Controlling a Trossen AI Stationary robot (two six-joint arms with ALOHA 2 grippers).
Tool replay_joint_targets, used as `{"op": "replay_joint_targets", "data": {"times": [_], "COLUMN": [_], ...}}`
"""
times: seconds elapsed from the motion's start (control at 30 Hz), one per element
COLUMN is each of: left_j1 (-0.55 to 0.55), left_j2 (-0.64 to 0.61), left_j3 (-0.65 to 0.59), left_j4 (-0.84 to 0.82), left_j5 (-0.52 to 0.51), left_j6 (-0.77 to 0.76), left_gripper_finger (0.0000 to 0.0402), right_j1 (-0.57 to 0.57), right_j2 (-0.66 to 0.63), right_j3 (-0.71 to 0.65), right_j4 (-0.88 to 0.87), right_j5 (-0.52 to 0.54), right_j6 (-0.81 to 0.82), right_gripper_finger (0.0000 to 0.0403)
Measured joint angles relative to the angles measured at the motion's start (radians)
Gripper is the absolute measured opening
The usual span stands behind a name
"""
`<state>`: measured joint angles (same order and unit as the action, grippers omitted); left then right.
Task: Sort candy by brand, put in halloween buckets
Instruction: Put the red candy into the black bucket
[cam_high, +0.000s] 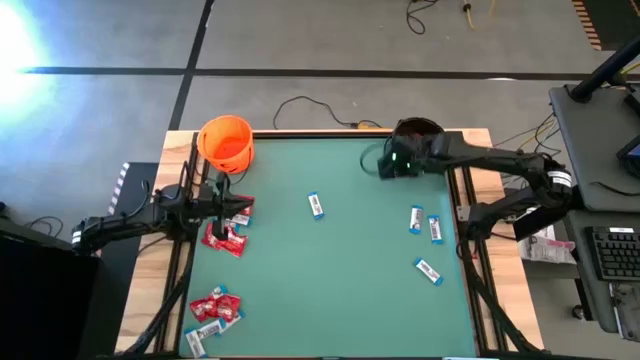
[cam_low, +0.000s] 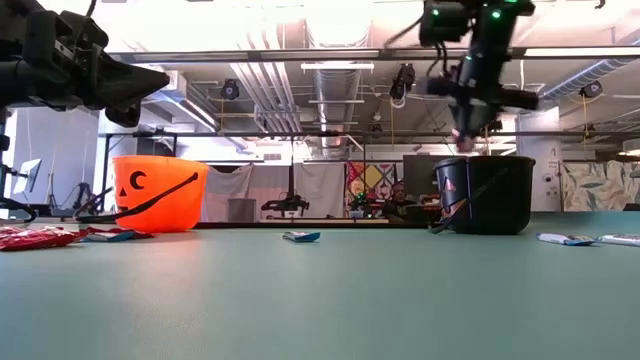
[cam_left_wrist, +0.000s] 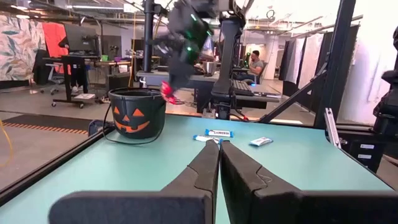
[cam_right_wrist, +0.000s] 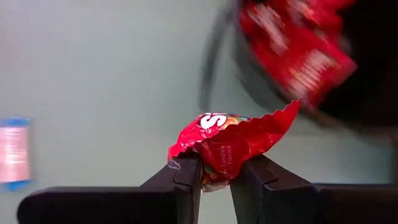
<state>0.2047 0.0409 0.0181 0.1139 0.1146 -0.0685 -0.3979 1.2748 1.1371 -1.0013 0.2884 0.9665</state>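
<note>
Above the black bucket (cam_high: 415, 131), high view: right gripper (cam_high: 396, 163) at its rim; left gripper (cam_high: 222, 205) far across the table beside the orange bucket (cam_high: 227, 143), over red packets (cam_high: 225, 236). Low view: right gripper (cam_low: 468, 138) hangs over the black bucket (cam_low: 485, 194). Left wrist: fingers (cam_left_wrist: 205, 171) pressed together, empty. Right wrist: fingers (cam_right_wrist: 183, 177) clamp a red packet (cam_right_wrist: 233, 143) beside the bucket's mouth, red packets inside.

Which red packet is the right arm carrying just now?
Find the black cauldron-like pail at the green table's far right corner. The right end effector hangs by its rim, shut on one crinkly red candy packet, the only red one in the air.
</note>
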Motion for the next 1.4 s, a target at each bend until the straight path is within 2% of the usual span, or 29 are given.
{"op": "replay_joint_targets", "data": {"times": [0.1,0.2,0.3,0.43,0.6,0.7,0.87,1.0,1.13,1.3,1.4], "left_j1": [0.0,0.0,0.0,0.0,0.0,0.0,0.0,0.0,0.0,0.0,0.0], "left_j2": [0.0,0.0,0.0,0.0,0.0,0.0,0.0,0.0,0.0,0.0,0.0], "left_j3": [0.0,0.0,0.0,0.0,0.0,0.0,0.0,0.0,0.0,0.0,0.0], "left_j4": [0.0,0.0,0.0,0.0,0.0,0.0,0.0,0.0,0.0,0.0,0.0], "left_j5": [0.0,0.0,0.0,0.0,0.0,0.0,0.0,0.0,0.0,0.0,0.0], "left_j6": [0.0,0.0,0.0,0.0,0.0,0.0,0.0,0.0,0.0,0.0,0.0], "left_gripper_finger": [0.0,0.0,0.0,0.0,0.0,0.0,0.0,0.0,0.0,0.0,0.0], "right_j1": [-0.069,-0.157,-0.259,-0.361,-0.413,-0.422,-0.422,-0.379,-0.264,0.015,0.211], "right_j2": [0.003,0.003,0.023,0.116,0.246,0.294,0.308,0.252,0.18,0.119,0.123], "right_j3": [0.063,0.101,0.097,0.064,0.058,0.068,0.093,0.131,0.152,0.15,0.132], "right_j4": [0.002,0.009,0.022,0.038,0.072,0.064,0.063,0.059,0.059,0.085,0.185], "right_j5": [-0.002,0.091,0.129,0.131,0.132,0.126,0.122,0.123,0.152,0.233,0.236], "right_j6": [-0.093,-0.153,-0.189,-0.196,-0.207,-0.179,-0.176,-0.203,-0.209,-0.224,-0.269], "right_gripper_finger": [0.0054,0.0054,0.0054,0.0054,0.0059,0.0089,0.0168,0.022,0.0247,0.0252,0.0246]}}
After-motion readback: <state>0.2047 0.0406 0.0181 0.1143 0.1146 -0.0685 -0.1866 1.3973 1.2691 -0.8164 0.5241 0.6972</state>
